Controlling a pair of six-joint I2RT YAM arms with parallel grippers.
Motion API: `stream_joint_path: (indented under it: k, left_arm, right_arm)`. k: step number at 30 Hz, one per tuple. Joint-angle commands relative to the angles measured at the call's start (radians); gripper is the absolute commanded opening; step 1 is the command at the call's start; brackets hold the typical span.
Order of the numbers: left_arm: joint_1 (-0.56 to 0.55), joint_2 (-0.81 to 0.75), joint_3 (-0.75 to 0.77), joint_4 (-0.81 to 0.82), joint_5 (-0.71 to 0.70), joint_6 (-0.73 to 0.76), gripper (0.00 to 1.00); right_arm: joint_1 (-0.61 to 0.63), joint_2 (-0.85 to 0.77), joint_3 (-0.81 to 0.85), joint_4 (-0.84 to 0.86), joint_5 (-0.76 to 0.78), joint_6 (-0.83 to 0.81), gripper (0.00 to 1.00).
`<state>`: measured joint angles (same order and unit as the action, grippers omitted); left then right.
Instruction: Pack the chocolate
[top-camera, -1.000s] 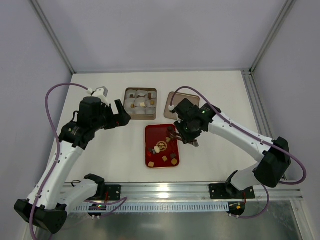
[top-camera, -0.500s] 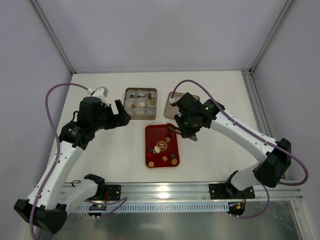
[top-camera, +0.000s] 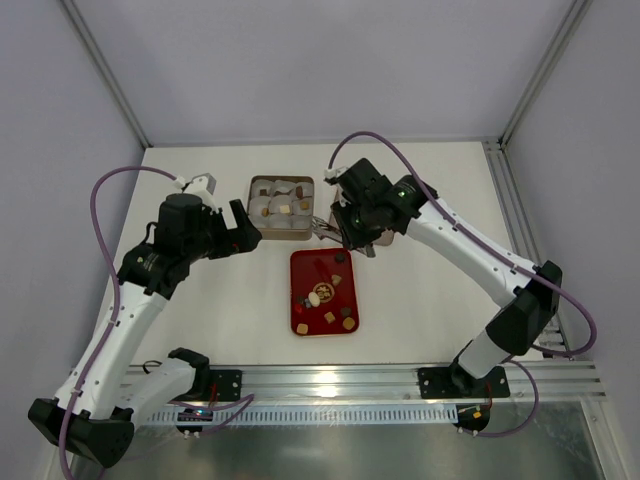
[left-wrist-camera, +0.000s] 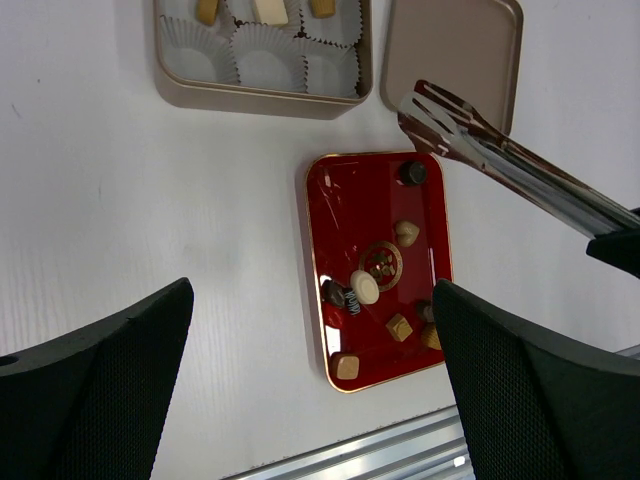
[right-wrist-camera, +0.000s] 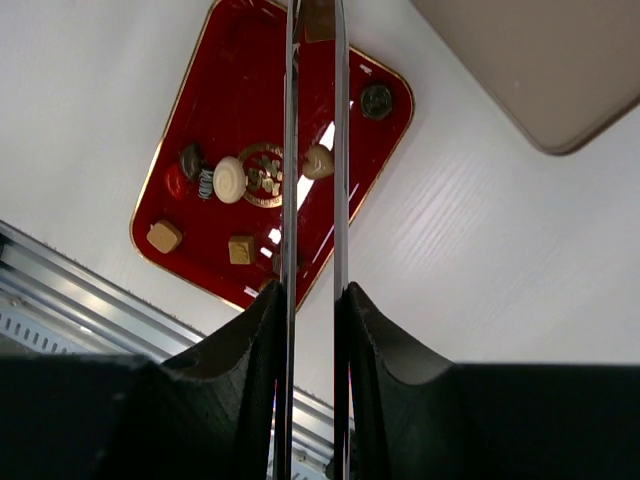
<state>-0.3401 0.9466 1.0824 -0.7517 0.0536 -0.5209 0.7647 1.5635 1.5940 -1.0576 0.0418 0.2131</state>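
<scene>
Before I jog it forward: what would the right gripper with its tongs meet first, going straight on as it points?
Likely the gold metal tin of white paper cups: the silver metal tongs in the right gripper aim at its right wall. Height is unclear, so the tips might clear the rim.

Left of the red tray (left-wrist-camera: 345, 210) lies open — tongs (left-wrist-camera: 510, 168) crowd its far-right corner.

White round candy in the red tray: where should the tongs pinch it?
Pinch its round edge, coming straight down from above with the tongs. The white candy lies flat, low in the tray, so only its sides offer a hold. A dark candy crowds one side, so probably set the tips on the two free sides.
</scene>
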Motion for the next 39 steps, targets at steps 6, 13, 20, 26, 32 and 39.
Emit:
stream_joint_path:
  k: [6, 13, 20, 26, 32, 39]
  left_arm:
    - [-0.002, 0.009, 0.037, 0.035, -0.008, 0.015, 1.00]
    - [-0.002, 0.038, 0.062, 0.029, -0.032, 0.033, 1.00]
    - [-0.002, 0.061, 0.079, 0.020, -0.046, 0.058, 1.00]
    - [-0.004, 0.070, 0.076, 0.020, -0.046, 0.061, 1.00]
    - [-0.004, 0.075, 0.076, 0.023, -0.046, 0.056, 1.00]
    - [-0.002, 0.080, 0.074, 0.025, -0.044, 0.055, 1.00]
  right_arm:
    - [-0.024, 0.167, 0.260, 0.080, -0.020, -0.004, 0.29]
    - [-0.027, 0.303, 0.391, 0.074, -0.028, -0.023, 0.30]
    - [-0.027, 0.339, 0.380, 0.094, -0.071, -0.032, 0.29]
    - [-0.025, 0.348, 0.356, 0.108, -0.071, -0.040, 0.29]
    - [-0.025, 0.343, 0.320, 0.122, -0.071, -0.040, 0.30]
    - [-0.025, 0.340, 0.279, 0.140, -0.062, -0.040, 0.30]
